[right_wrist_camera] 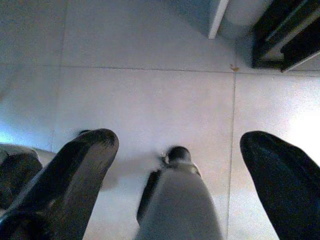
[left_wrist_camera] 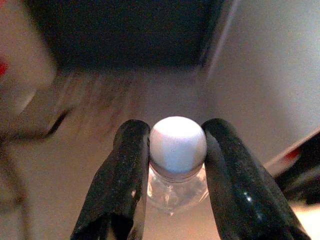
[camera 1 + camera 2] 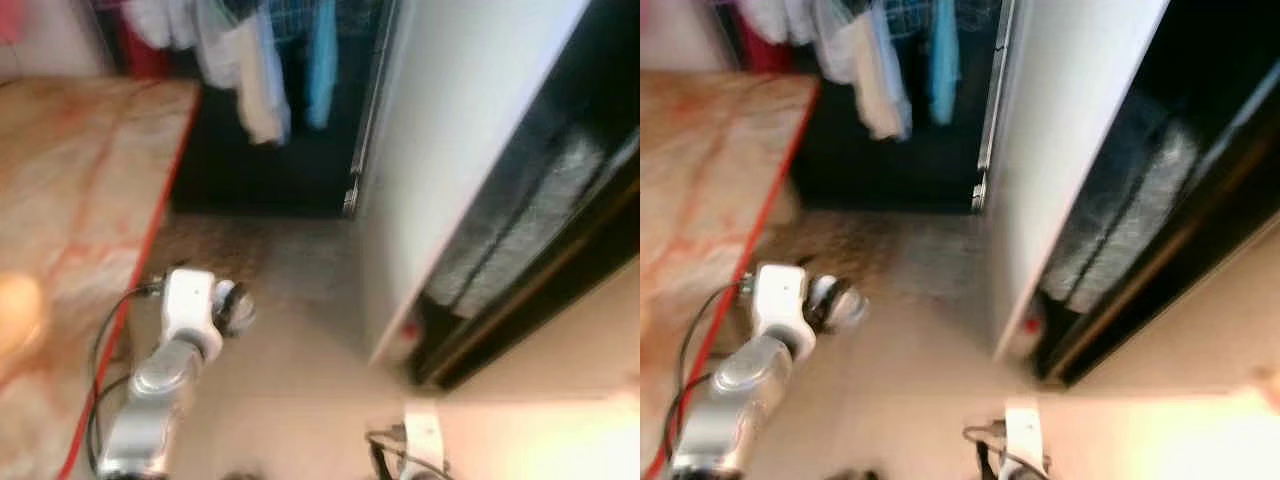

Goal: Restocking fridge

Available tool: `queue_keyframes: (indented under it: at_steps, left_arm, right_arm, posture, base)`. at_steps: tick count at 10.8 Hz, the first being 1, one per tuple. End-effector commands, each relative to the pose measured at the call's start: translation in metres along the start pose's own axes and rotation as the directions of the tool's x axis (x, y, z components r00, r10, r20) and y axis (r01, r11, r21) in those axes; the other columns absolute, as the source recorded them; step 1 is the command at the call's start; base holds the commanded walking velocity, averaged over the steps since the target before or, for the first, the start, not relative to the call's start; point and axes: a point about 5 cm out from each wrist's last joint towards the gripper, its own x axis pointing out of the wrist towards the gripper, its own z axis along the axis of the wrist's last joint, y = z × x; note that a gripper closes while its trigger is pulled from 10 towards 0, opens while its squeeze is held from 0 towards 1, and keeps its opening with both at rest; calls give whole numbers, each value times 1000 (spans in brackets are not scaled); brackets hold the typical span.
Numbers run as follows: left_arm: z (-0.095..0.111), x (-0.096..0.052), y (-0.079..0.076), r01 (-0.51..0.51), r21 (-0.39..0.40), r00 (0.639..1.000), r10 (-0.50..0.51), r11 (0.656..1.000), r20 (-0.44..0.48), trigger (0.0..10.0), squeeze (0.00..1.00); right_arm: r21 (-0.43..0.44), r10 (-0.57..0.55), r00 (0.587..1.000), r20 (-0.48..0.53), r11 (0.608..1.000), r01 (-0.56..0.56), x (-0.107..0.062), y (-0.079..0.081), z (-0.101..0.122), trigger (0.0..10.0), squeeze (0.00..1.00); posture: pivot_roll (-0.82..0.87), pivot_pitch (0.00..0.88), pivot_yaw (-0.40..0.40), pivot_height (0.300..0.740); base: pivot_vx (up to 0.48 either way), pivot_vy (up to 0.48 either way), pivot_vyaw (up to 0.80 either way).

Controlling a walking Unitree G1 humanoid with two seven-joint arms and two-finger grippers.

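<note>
Left gripper [image 2: 172,160] clamped on a clear plastic bottle [image 2: 177,187], its two black fingers [image 2: 125,170] pressed to either side of the neck just under the white cap [image 2: 178,142]. The head views, blurred, show the left arm [image 3: 165,370] raised beside the red-edged table [image 3: 80,200], with the open white fridge door [image 3: 450,150] and the dark fridge shelves [image 3: 540,220] off to the robot's right. Right gripper [image 1: 177,150] hangs low over the pale tiled floor [image 1: 150,85], fingers spread wide, nothing between them. Bottle likely light to moderate in weight, depending on fill, which cannot be made out; the wall looks thin, smooth and probably slippery, and would dent under a squeeze. The neck below the cap is the stiff part, so the present hold seems the sound one. Held that high, the body may swing; slow carrying toward the shelves is advisable.
</note>
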Motion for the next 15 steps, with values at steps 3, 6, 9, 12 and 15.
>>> queue_keyframes:
  at_steps: [3,6,9,12,15]
  left_arm:
    - [-48,10,18,-18,58,985,27,998,-168,10000,0]
    - [-84,6,25,-38,114,958,68,993,-277,10000,0]
    - [-120,-8,30,-57,152,904,116,987,-411,10000,0]
    - [-144,-29,48,-190,148,824,239,971,-513,10000,0]
    - [-159,-42,47,-254,-16,799,201,967,-567,10000,0]
  right_arm:
    - [13,-20,1000,-17,1000,20,-2,-5,-6,10000,0]
    - [14,-22,1000,-19,1000,22,-2,-5,-6,10000,0]
    - [14,-21,1000,-20,1000,22,-2,-4,-6,10000,0]
    - [10,-20,1000,-24,1000,20,-2,-4,-6,10000,0]
    - [2,-18,999,-26,1000,18,-2,-6,-7,10000,0]
  posture:
    - [-13,166,-47,740]
    - [-14,165,-50,740]
    - [-26,163,-47,740]
    - [-30,153,-50,740]
    - [-40,147,-63,740]
  base:
    - [0,0,0]
    - [0,0,0]
    - [0,0,0]
    - [0,0,0]
    - [0,0,0]
